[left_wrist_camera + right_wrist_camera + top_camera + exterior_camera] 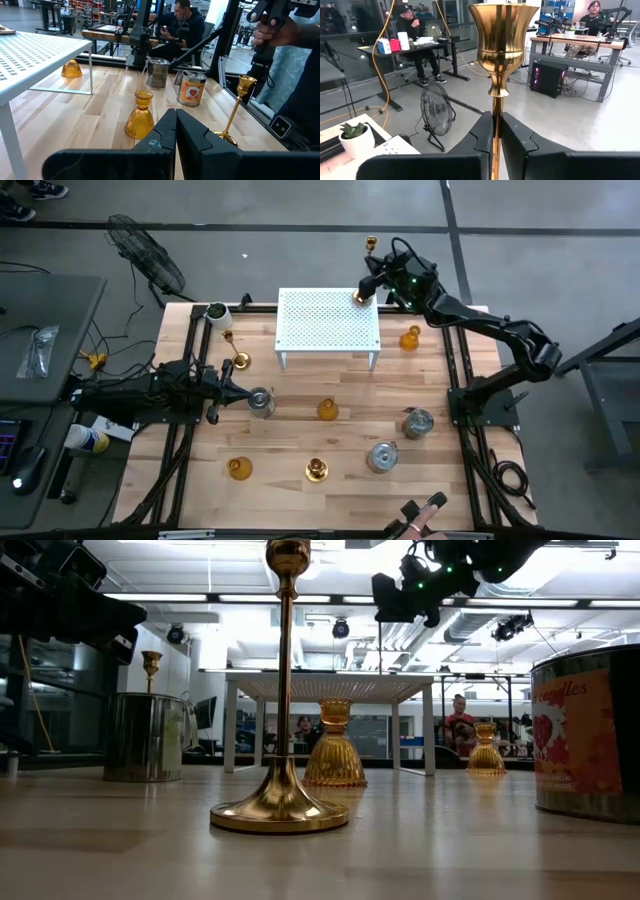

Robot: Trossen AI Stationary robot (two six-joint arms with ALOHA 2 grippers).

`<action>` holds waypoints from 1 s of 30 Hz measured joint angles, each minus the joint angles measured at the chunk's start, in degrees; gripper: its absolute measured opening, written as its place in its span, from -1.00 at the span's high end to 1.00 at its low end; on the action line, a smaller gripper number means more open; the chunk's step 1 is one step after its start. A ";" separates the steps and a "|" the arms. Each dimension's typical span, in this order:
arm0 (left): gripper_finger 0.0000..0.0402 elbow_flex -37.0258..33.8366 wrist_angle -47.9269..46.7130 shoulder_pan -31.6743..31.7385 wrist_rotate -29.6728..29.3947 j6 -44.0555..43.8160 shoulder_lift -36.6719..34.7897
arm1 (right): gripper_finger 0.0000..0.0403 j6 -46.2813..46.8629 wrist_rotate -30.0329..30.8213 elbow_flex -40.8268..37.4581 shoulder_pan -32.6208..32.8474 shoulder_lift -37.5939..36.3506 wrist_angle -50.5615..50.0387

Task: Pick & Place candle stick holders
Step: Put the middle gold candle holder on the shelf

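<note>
Right gripper (368,278) clamped on gold stick (498,60), upright (base on the rack's (328,320) far right corner), left gripper (238,392) closed and empty beside silver cup (261,401), remaining holders spread over table (300,442).

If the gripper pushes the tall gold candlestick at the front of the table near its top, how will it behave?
The gold candlestick would probably tip rather than slide: its stem is tall and slim above a small round base. It looks like polished metal, so likely stiff and somewhat slippery to grip.
</note>
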 joint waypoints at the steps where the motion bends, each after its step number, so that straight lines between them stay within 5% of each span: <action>1: 1.00 0.01 0.00 0.01 0.00 0.00 0.00 | 0.93 0.02 0.02 0.00 0.00 0.00 0.04; 30: 1.00 0.02 0.00 0.01 0.00 0.00 0.00 | 0.82 -0.28 0.24 0.02 0.02 0.00 -0.65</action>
